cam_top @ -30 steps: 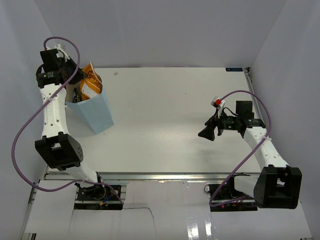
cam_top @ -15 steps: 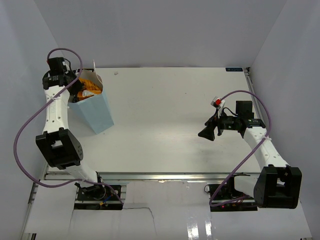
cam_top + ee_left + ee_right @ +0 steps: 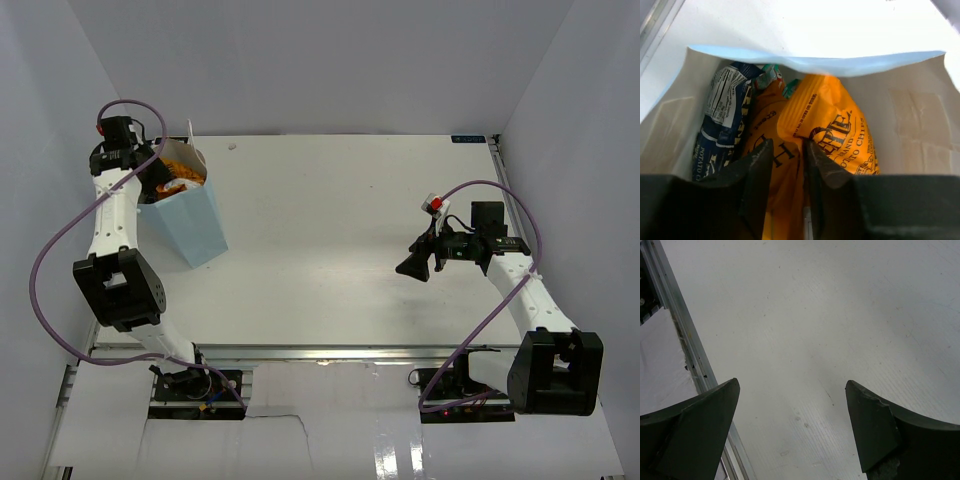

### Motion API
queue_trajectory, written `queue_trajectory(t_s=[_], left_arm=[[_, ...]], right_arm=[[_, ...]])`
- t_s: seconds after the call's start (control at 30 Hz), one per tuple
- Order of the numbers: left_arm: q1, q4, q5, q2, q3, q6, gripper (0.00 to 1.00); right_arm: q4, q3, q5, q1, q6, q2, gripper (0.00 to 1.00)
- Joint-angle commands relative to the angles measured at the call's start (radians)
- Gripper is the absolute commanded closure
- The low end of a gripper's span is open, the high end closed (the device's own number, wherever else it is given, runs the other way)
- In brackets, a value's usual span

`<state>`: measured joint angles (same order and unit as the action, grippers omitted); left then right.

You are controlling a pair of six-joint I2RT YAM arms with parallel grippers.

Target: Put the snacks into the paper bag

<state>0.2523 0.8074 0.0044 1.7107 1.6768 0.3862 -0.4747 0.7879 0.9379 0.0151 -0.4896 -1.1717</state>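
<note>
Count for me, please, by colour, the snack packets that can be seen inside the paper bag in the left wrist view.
Orange packet, creased: 1
Dark blue packet: 1
Teal packet, only an edge showing: 1
Total: 3 in view; anything lying beneath them is hidden.

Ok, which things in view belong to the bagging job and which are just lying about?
Job: paper bag; inside it, orange bag, dark blue chip bag, teal packet edge; left tool over its mouth.
Lying about: speck at the table's far edge; blue label at its far right corner; right tool, open, empty.
</note>
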Motion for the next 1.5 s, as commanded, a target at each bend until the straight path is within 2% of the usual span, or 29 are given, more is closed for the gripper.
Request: queue_trajectory(t_s=[0.0,0.1,0.17,0.53,0.63,0.7,0.8,0.83,0.9,0.93,1.03,1.23,1.3,1.47], left_arm=[[0.001,0.016,0.002,-0.048,0.023,0.020,0.52],[0.002,-0.049,0.058,-0.115,0.040,0.045,0.30],[0.001,-0.059,0.088,-0.135,0.063,0.059,0.24],[0.001,-0.059,0.181,-0.212,0.227,0.082,0.17],[0.001,-0.091,0.293,-0.258,0.245,0.069,0.17],[0.002,-0.161,0.417,-0.314,0.209,0.071,0.16],[-0.004,-0.308,0.558,-0.495,0.005,0.098,0.11],[-0.016,-0.338,0.566,-0.549,-0.132,0.114,0.07],[-0.031,-0.408,0.607,-0.712,-0.282,0.131,0.02],[-0.045,-0.422,0.621,-0.762,-0.418,0.135,0.02],[-0.068,-0.456,0.677,-0.949,-0.646,0.131,0.02],[-0.085,-0.452,0.811,-1.186,-0.903,0.117,0.02],[-0.090,-0.427,0.813,-1.236,-0.985,0.102,0.02],[-0.090,-0.283,0.790,-1.349,-1.068,0.019,0.02]], right_arm=[[0.015,-0.007,0.018,-0.003,-0.001,-0.003,0.08],[0.015,-0.007,0.012,-0.003,-0.001,-0.003,0.08],[0.015,-0.006,0.010,-0.003,-0.001,-0.002,0.08],[-0.034,0.042,-0.011,-0.003,-0.015,0.007,0.08],[-0.061,0.072,-0.037,-0.003,-0.026,0.014,0.08],[-0.079,0.096,-0.068,-0.003,-0.032,0.024,0.08],[-0.104,0.148,-0.140,-0.003,-0.015,0.047,0.10],[-0.105,0.163,-0.169,-0.003,-0.001,0.053,0.10],[-0.110,0.204,-0.247,-0.003,0.031,0.082,0.10],[-0.102,0.217,-0.279,-0.003,0.051,0.093,0.10],[-0.102,0.272,-0.384,-0.003,0.132,0.116,0.10],[-0.084,0.310,-0.563,-0.003,0.252,0.162,0.10],[-0.068,0.300,-0.596,-0.003,0.275,0.178,0.10],[-0.061,0.255,-0.681,-0.003,0.379,0.204,0.10]])
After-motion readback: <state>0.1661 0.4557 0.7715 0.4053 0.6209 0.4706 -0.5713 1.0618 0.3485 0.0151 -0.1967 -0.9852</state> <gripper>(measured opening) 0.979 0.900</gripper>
